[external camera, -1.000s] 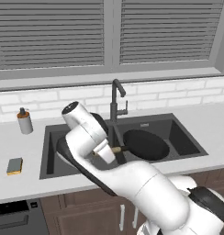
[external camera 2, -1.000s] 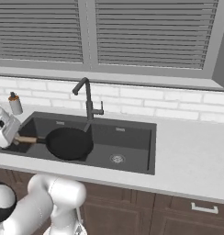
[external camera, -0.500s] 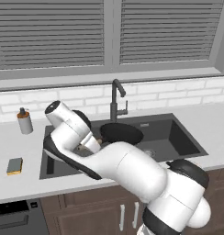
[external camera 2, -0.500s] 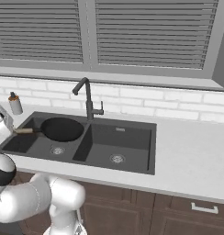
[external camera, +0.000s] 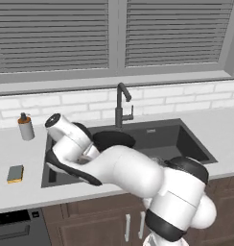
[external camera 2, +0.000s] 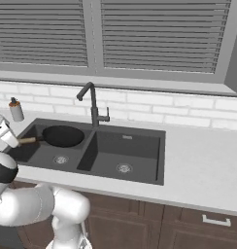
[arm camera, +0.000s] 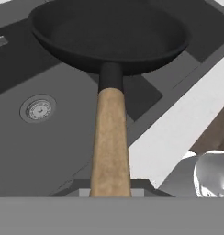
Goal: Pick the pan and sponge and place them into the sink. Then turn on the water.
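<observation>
The black pan (arm camera: 109, 34) hangs level over the left basin of the dark grey sink (arm camera: 49, 151). My gripper (external camera 2: 12, 140) is shut on the end of its light-brown wooden handle (arm camera: 110, 142). From the right base, the pan (external camera 2: 62, 136) floats above the left basin with its handle (external camera 2: 27, 140) pointing left toward my hand. From the left base, the pan (external camera: 114, 140) shows behind my arm, above the sink (external camera: 186, 144). The sponge (external camera: 15, 173) lies on the counter left of the sink. No water runs from the black faucet (external camera 2: 91, 102).
A grey soap dispenser (external camera: 26, 127) stands by the wall left of the sink, also seen as a small bottle (external camera 2: 16, 110). The left basin's drain (arm camera: 39, 109) lies below the pan. White counter (external camera 2: 198, 165) stretches right of the sink.
My arm has swung left, carrying the pan from over the middle of the sink to above the left basin. The grip on the handle has held.
</observation>
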Controlling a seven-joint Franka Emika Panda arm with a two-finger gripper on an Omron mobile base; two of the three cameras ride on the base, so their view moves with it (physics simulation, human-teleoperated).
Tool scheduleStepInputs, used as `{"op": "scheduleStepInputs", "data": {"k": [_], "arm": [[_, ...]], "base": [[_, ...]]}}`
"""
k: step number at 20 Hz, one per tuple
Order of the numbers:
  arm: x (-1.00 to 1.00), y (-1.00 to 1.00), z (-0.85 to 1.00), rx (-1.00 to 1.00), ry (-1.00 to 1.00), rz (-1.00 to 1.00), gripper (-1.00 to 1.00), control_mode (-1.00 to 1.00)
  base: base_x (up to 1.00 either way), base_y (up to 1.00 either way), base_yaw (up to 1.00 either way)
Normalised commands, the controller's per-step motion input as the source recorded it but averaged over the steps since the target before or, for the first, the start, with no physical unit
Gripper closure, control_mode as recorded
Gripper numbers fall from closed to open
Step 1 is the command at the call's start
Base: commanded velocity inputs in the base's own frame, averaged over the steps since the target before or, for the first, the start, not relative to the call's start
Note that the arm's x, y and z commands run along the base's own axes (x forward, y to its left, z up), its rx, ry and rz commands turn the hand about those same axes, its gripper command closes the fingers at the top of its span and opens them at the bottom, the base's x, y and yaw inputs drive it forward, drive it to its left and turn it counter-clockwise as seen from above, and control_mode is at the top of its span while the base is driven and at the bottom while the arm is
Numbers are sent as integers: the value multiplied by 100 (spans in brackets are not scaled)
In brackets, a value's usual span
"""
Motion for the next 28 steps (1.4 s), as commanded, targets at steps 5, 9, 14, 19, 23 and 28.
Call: {"op": "scheduleStepInputs", "data": {"k": [5,9,14,19,23,28], "arm": [[28,53,-36,0,0,0,100,-100],[24,48,-22,4,0,0,100,-100],[39,38,-15,7,2,-1,100,-100],[37,6,-9,3,5,-13,100,-100],[38,0,-14,0,6,-21,100,-100],[44,3,-31,0,0,-21,100,-100]], "base": [[0,0,0],[0,0,0],[0,0,0],[0,0,0],[0,0,0],[0,0,0]]}}
